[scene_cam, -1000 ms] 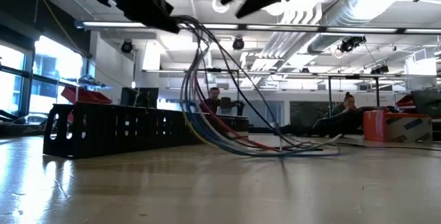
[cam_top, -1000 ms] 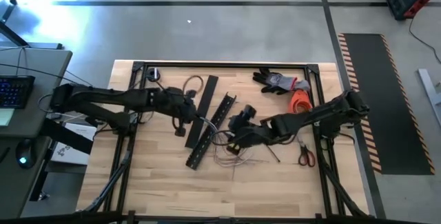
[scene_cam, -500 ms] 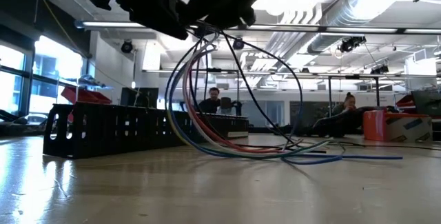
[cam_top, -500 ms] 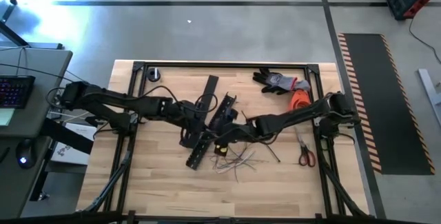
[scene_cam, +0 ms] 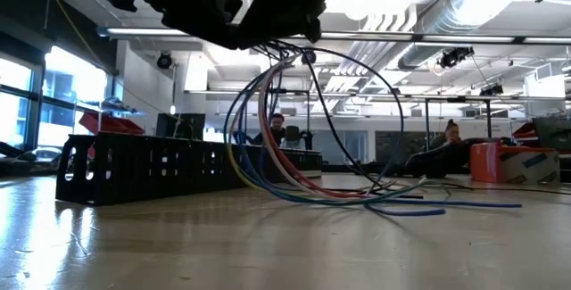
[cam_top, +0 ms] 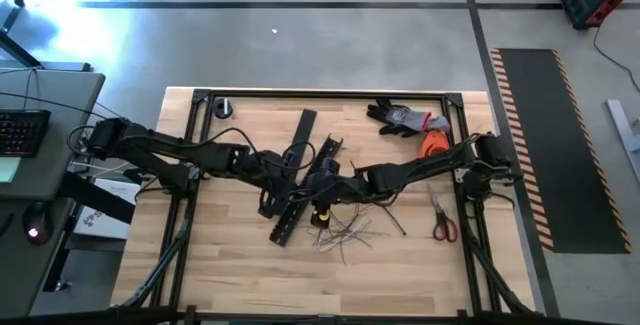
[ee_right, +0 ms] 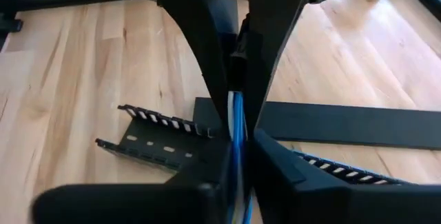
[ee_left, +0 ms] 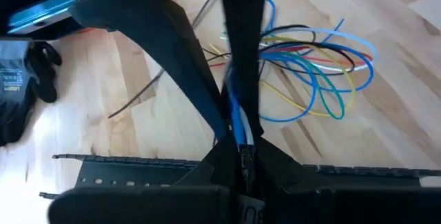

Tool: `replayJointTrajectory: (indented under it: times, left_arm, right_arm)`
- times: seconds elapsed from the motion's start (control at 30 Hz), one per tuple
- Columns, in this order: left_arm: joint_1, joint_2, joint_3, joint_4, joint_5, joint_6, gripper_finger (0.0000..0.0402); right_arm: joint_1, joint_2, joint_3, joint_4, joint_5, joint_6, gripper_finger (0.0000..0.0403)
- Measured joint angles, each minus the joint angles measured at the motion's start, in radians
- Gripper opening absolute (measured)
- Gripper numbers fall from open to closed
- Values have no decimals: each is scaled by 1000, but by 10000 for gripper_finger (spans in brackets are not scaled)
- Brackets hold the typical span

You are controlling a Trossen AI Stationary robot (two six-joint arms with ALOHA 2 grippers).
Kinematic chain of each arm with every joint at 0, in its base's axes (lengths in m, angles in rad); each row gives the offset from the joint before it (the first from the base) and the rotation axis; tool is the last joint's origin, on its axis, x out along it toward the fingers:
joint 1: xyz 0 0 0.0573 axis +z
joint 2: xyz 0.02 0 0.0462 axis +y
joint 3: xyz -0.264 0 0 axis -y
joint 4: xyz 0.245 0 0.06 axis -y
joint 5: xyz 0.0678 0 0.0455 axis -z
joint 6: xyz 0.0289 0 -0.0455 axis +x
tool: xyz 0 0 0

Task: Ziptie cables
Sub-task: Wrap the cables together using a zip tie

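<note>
High view: two arms are meeting mid-table over one black channel point(cam_top: 300, 203), the cables point(cam_top: 345, 233) spilling beside it.

Low view: the cables are hanging in loops from overhead.

Left wrist view: left gripper point(ee_left: 236, 138) is pinching the cables.

Right wrist view: right gripper point(ee_right: 236, 124) is clamping the same bundle.

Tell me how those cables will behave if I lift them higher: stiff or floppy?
Probably floppy: in the low view the cables hang in drooping loops from the claws, ends trailing on the table. Likely light, being thin. Loose strands splay apart, so some may slip free or snag the slotted channel.
</note>
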Motion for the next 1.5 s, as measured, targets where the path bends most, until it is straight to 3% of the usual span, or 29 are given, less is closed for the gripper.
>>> replayJointTrajectory:
  times: [0.17,0.33,0.53,0.7,0.77,0.9,1.03,1.17,1.3,1.5]
  left_arm:
    - [1,-62,-1,-10,-46,26,52]
    - [2,-213,2,-64,-90,28,110]
    - [2,-395,-18,-105,-88,-13,156]
    - [3,-501,-135,34,-65,-28,160]
    - [5,-532,-191,117,-79,-35,159]
    - [9,-582,-283,244,-125,-49,157]
    - [9,-613,-320,259,-145,-53,156]
    - [9,-634,-336,256,-147,-67,156]
    - [9,-645,-361,253,-147,-74,156]
    - [9,-639,-380,266,-145,-79,156]
  right_arm:
    - [19,1,1,5,98,-5,5]
    - [47,-7,-3,-16,184,16,1]
    - [129,-76,-3,-25,414,12,1]
    - [209,-183,-2,116,595,-95,0]
    - [226,-204,-2,269,589,-203,0]
    - [221,-195,0,624,440,-412,0]
    - [195,-132,0,873,307,-439,0]
    - [205,-72,-1,1051,299,-473,0]
    - [247,-58,-51,1127,472,-485,0]
    - [319,-56,-287,1418,847,-448,0]
